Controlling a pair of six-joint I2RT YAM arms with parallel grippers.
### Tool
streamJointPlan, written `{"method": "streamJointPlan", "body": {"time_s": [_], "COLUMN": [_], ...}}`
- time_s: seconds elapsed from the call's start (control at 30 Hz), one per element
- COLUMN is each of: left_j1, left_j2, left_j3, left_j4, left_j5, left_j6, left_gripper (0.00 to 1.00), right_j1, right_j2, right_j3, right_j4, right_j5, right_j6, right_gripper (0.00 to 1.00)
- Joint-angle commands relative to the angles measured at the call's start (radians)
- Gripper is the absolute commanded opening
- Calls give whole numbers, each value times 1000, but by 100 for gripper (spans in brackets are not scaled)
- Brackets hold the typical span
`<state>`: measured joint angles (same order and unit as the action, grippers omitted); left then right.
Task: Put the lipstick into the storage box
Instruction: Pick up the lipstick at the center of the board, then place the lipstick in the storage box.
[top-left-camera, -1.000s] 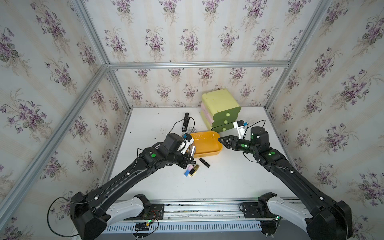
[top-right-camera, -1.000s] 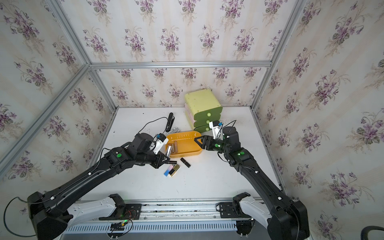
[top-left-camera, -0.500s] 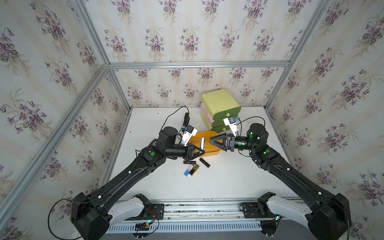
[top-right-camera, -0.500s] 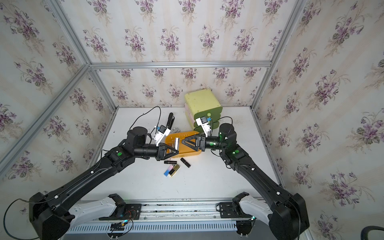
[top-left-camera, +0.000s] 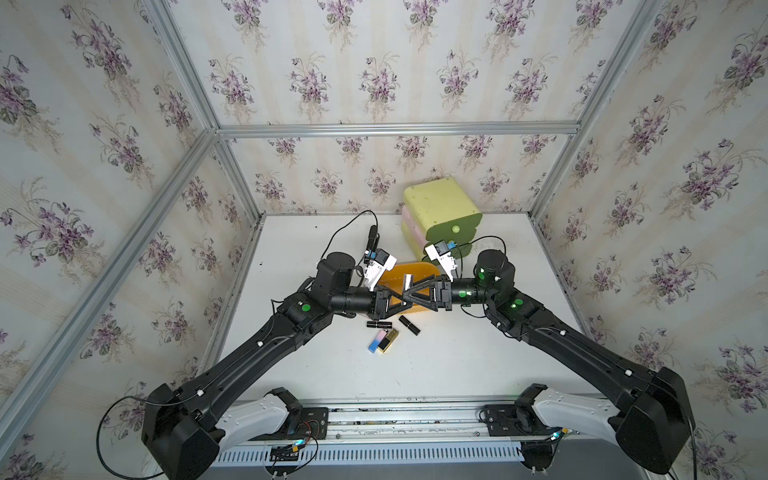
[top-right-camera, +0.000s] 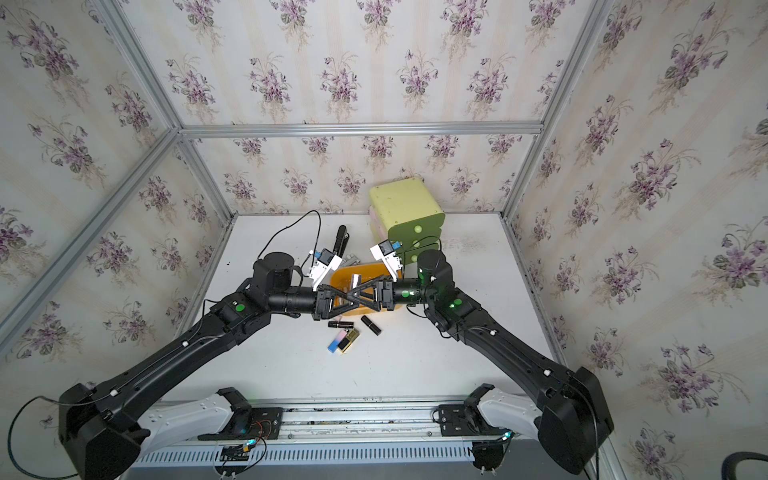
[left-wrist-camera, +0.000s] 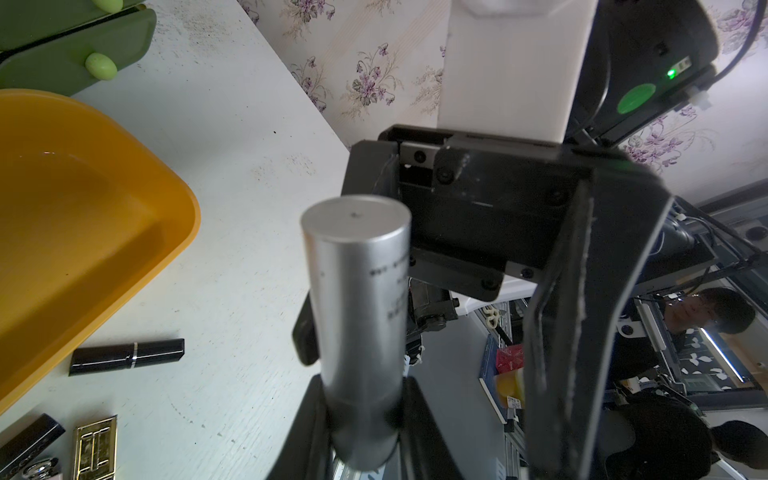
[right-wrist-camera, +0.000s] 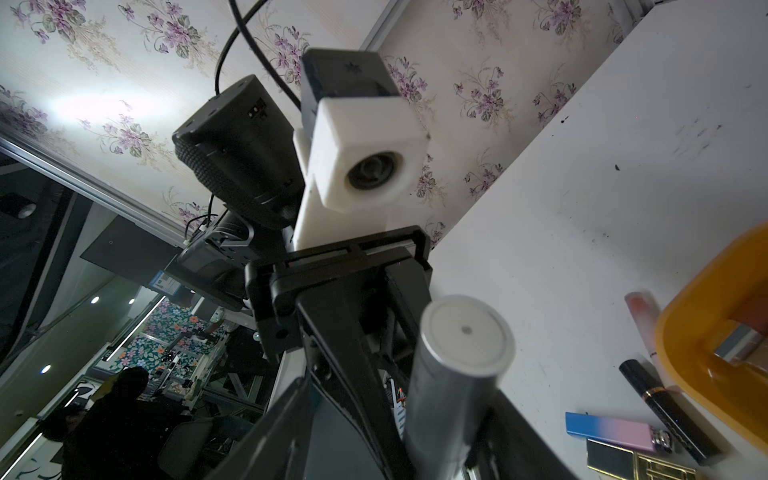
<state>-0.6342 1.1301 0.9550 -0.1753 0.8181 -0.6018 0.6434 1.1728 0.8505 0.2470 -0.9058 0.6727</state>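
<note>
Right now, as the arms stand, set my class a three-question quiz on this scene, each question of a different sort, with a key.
1. True or false: the left claw grips the silver tube.
2. Where does the black lipstick lie? A in the tray; B on the table beside the tray; C in the left claw.
3. Fill in: the right claw is ____, with a finger on each side of the tube.
Key: 1 true; 2 B; 3 open.
</note>
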Motion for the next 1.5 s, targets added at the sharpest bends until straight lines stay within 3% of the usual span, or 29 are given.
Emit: {"method": "streamJointPlan", "body": {"time_s": [0.0,0.43,0.77,0.97,1.0,1.27,1.47], "left_j1": [2,1,4,51,62,125,198], "left_j2": [-8,-4,-7,-76,-96,-209,-177], "left_j3": [-4,-15,10,33,34,24,-29], "left_j4": [27,37,0,-75,-99,-410,-454], "left_j5": [11,14,-7,-50,-72,-507,-557], "left_j6": [5,0,20,51,64,157,182], "left_gripper": [16,19,68,93,99,100,100], "right_j1": [4,5,4,-13,-24,-65,-65], "right_j2": [1,-3,-9,15,24,198,377], "right_j3": [9,-4,9,82,97,268,382], "right_j4": [27,50,14,-133,-164,-433,-516], "right_j5": [18,53,92,177,197,373,423], "right_j6": [-10,10,-12,-64,-71,-171,-223], "right_gripper": [59,31,28,27,27,26,26]}}
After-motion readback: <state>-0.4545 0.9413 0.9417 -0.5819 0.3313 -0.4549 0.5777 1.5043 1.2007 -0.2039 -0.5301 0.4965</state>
